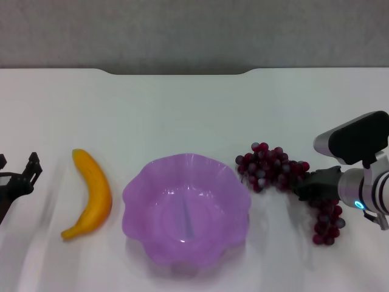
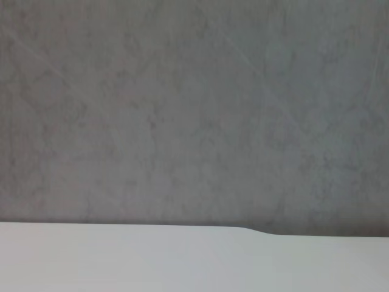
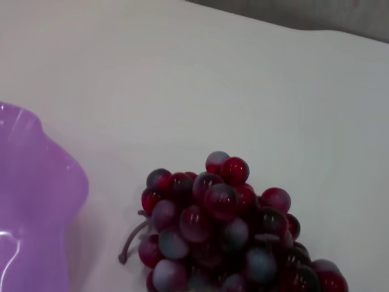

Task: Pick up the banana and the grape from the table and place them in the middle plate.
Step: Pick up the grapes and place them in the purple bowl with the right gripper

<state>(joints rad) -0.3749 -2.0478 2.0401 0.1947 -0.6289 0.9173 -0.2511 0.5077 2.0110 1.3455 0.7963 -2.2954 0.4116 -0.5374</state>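
The banana lies on the white table, left of the middle plate, a light-purple scalloped bowl with nothing in it. Right of the plate lies the grape, a dark red bunch trailing toward the front. My right gripper is low over the middle of the bunch, reaching in from the right. The right wrist view shows the grape close up beside the plate's rim. At the far left, my left gripper hovers open, apart from the banana.
The table's far edge has a notch with a grey wall behind it. The left wrist view shows only that wall and the table's far edge.
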